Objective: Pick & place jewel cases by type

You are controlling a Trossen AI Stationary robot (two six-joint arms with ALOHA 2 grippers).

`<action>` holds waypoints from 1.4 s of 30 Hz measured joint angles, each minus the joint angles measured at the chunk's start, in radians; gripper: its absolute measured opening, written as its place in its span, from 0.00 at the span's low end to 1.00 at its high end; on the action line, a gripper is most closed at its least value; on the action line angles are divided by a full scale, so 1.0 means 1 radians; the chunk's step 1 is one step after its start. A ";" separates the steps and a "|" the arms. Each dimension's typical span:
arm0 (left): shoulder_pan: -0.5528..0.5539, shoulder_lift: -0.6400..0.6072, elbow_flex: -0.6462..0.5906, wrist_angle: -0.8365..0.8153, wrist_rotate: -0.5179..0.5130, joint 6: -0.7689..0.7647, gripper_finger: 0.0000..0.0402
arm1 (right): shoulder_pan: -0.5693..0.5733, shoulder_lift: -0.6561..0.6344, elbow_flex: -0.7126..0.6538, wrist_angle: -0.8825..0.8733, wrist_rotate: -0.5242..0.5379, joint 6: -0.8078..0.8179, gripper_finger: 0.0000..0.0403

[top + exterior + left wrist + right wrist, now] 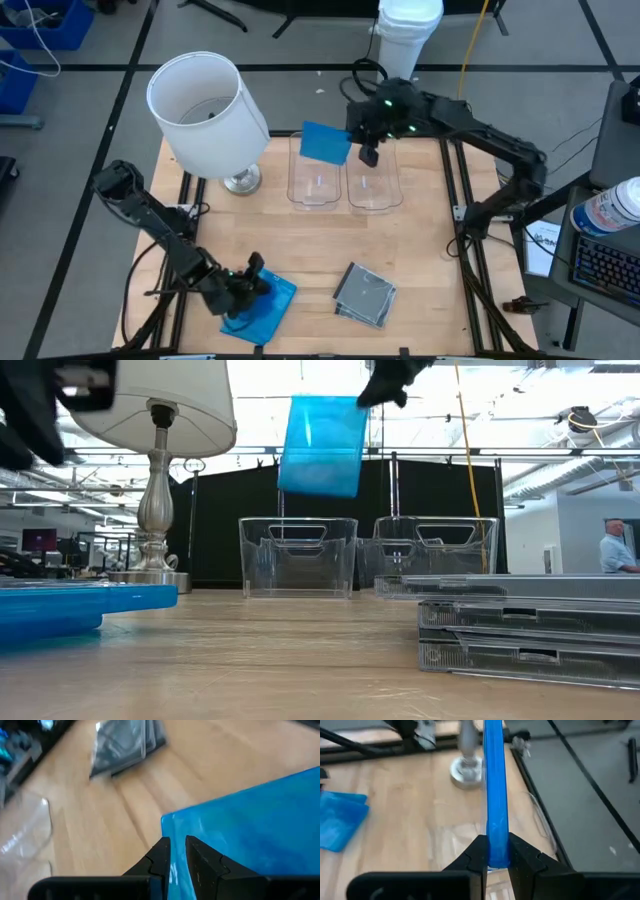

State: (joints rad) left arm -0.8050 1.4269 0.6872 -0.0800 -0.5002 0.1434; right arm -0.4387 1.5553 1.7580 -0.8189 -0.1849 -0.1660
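Note:
A bright blue jewel case (323, 142) hangs in the air over the left of two clear bins (317, 178), shut in my right gripper (366, 140). In the low view this blue case (320, 445) shows its broad face, well above the bin's rim (298, 523). More blue cases (262, 302) lie stacked flat near the table's near left corner. My left gripper (177, 854) is over that stack's edge (240, 830), fingers slightly apart; the low view shows it raised above the stack (80, 603). Clear cases with grey insides (364, 294) lie stacked near the near edge. My right gripper pinches the blue case between its two fingers at one edge (495, 851), near the upper right corner (362, 402) in the low view. The fingers come from the table's right, slanting down. The case is lifted clear, standing on edge and slightly tilted, hanging below the fingers.
A white-shaded lamp (208, 108) on a metal base (241, 181) stands left of the bins. The right bin (375, 180) sits next to the left one. Bare wood (300, 245) lies between the bins and the stacks. A person (616, 550) stands far off in the room.

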 joint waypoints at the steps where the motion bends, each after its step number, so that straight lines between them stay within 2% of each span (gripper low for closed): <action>1: 0.012 0.000 0.000 -0.010 0.008 -0.018 0.17 | -0.007 0.039 0.028 -0.023 -0.013 -0.008 0.11; 5: 0.048 0.000 0.000 -0.024 0.006 -0.082 0.17 | -0.006 0.214 0.179 -0.195 -0.026 -0.055 0.11; 8: 0.060 0.000 0.000 -0.025 0.004 -0.108 0.17 | -0.006 0.282 0.242 -0.265 -0.033 -0.075 0.11; 11: 0.061 0.000 0.000 -0.022 0.003 -0.136 0.17 | -0.010 0.292 0.244 -0.238 -0.033 -0.069 0.11; 15: 0.061 0.000 0.000 -0.022 0.002 -0.151 0.17 | -0.010 0.295 0.244 -0.170 -0.105 -0.058 0.11; 19: 0.061 0.000 0.000 -0.021 0.003 -0.164 0.17 | -0.012 0.293 0.244 -0.143 -0.125 -0.047 0.11; 23: 0.061 0.000 0.000 -0.022 0.003 -0.180 0.17 | -0.023 0.339 0.239 -0.120 -0.211 -0.007 0.11; 32: 0.061 0.000 0.000 -0.029 0.003 -0.198 0.17 | -0.036 0.416 0.238 -0.133 -0.210 0.000 0.11; 36: 0.061 0.000 0.000 -0.030 0.004 -0.198 0.17 | -0.048 0.373 0.237 -0.135 -0.174 -0.031 0.11; 42: 0.061 0.000 0.000 -0.031 0.003 -0.194 0.17 | -0.052 0.330 0.238 -0.152 -0.182 -0.030 0.11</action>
State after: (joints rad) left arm -0.7444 1.4265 0.6872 -0.1109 -0.4969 -0.0506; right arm -0.4912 1.8852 1.9965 -0.9707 -0.3668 -0.1956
